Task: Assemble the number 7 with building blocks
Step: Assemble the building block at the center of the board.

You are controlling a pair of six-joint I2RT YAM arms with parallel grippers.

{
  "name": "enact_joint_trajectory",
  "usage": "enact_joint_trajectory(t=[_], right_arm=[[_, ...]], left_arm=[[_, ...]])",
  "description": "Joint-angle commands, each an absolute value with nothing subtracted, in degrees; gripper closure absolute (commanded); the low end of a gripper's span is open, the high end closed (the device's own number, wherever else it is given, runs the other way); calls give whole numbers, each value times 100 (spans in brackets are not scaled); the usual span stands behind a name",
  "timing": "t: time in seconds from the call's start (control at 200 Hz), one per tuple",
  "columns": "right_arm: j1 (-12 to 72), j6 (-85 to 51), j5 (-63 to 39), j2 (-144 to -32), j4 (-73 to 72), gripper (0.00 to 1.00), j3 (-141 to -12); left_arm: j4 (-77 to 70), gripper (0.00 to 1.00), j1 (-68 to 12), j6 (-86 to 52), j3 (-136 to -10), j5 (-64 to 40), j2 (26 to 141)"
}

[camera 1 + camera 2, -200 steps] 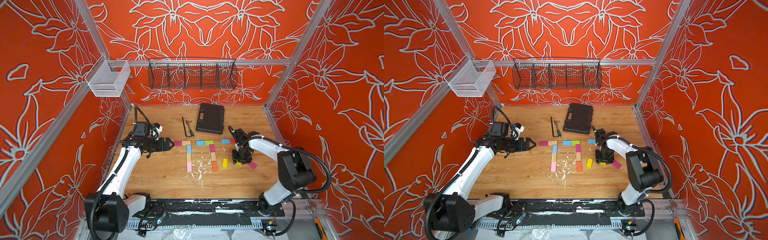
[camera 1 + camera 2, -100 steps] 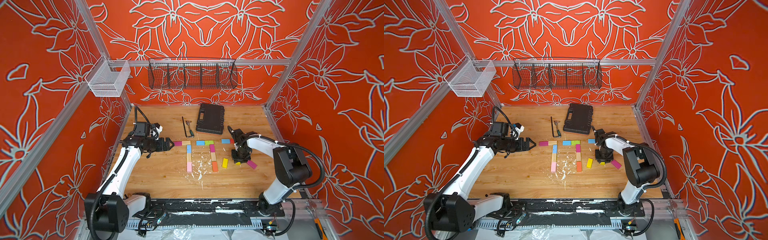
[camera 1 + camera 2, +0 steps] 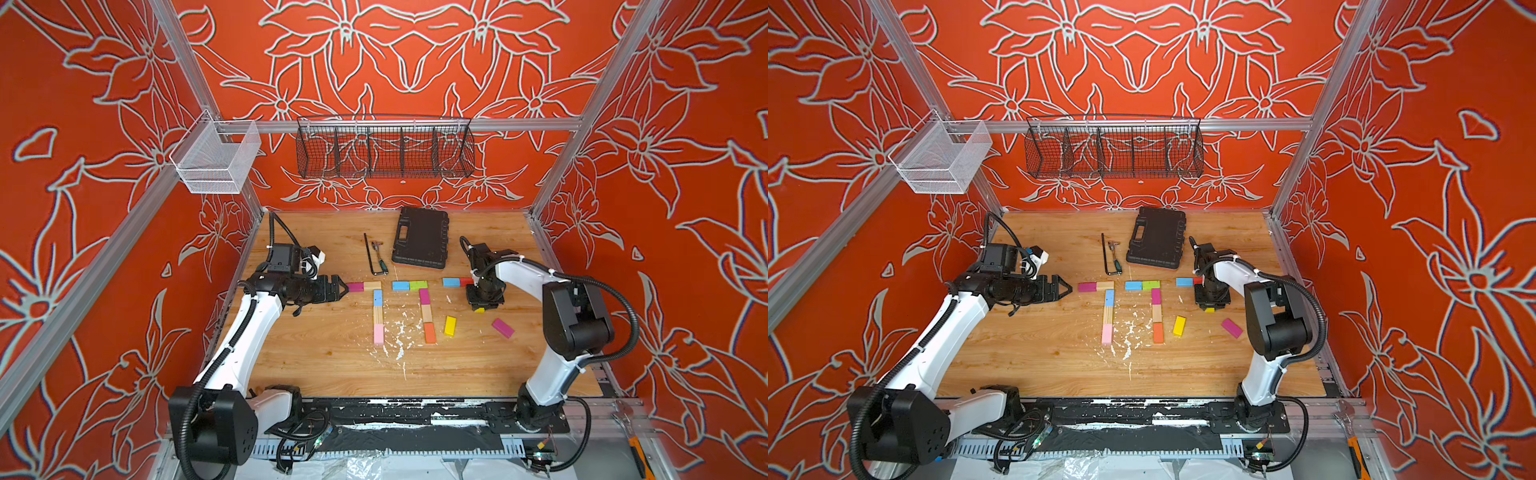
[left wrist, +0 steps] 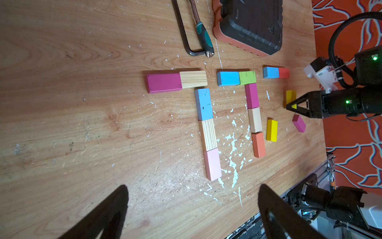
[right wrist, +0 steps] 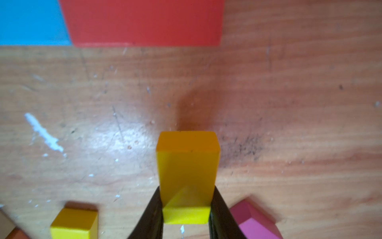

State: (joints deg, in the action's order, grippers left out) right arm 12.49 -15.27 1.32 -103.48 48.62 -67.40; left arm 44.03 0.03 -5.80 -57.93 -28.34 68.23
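My right gripper (image 5: 187, 209) is pinching a yellow block (image 5: 187, 163) by its near end, low over the surface (image 5: 299, 103) and just near of the red block (image 5: 144, 20). I'd square it up and butt it against red, probably as the stem. My left gripper (image 3: 343, 287) hangs spread at left.

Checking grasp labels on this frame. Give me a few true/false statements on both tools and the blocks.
1. The right tool grips a yellow block. True.
2. The left tool is shut on a magenta block. False: it is open and empty.
3. The black case lies shut on the table. True.
4. The 7 nearest the right tool is finished. False: only its top row, a blue block and a red block, is laid.
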Motion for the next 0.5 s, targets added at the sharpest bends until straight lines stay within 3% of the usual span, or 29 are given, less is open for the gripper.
enact_joint_trajectory(t=[0.0, 0.49], right_arm=[[1217, -1218, 279, -10555, 5062, 69, -7013], [1120, -1108, 300, -11074, 5056, 69, -7419]], left_arm=[[4430, 5, 40, -545, -5766, -2874, 6894], [4438, 5, 37, -536, -5792, -2815, 7012]])
